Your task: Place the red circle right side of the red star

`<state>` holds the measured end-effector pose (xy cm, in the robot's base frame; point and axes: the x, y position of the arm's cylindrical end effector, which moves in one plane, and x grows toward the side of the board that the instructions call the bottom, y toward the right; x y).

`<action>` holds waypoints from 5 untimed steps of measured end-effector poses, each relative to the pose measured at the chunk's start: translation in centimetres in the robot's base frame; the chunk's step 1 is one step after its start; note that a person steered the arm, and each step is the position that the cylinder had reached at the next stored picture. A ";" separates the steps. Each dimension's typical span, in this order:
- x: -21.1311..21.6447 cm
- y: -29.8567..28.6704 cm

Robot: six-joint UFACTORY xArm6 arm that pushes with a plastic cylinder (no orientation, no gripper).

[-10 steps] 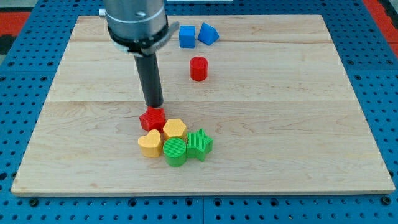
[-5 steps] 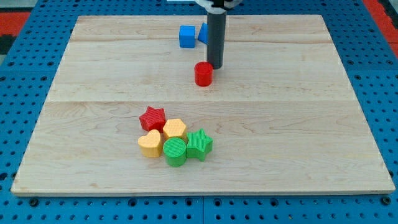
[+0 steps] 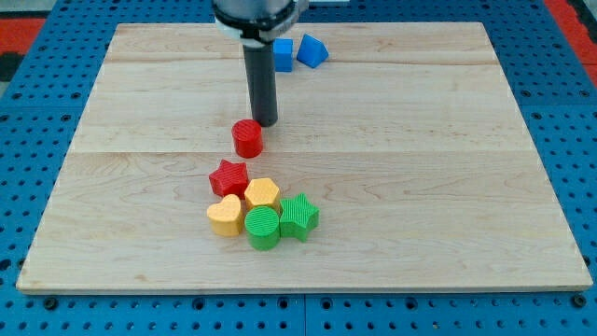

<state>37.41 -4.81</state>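
The red circle [image 3: 247,138] stands on the wooden board [image 3: 420,187], just above and slightly right of the red star [image 3: 229,177], with a small gap between them. My tip [image 3: 266,125] is right behind the red circle, at its upper right edge, touching or nearly touching it. The rod rises toward the view's top.
A yellow hexagon-like block [image 3: 262,194], a yellow heart [image 3: 225,216], a green circle [image 3: 263,228] and a green star [image 3: 298,217] cluster below and right of the red star. A blue cube [image 3: 283,54] and a blue triangle [image 3: 312,50] sit near the view's top.
The red circle has slid down and left, from mid-board to just above the red star. My tip followed it down and left, staying behind it.
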 end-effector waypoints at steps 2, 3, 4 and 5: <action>2.5 1.8; 4.7 3.7; -0.2 2.2; 0.8 -4.4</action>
<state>38.21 -9.17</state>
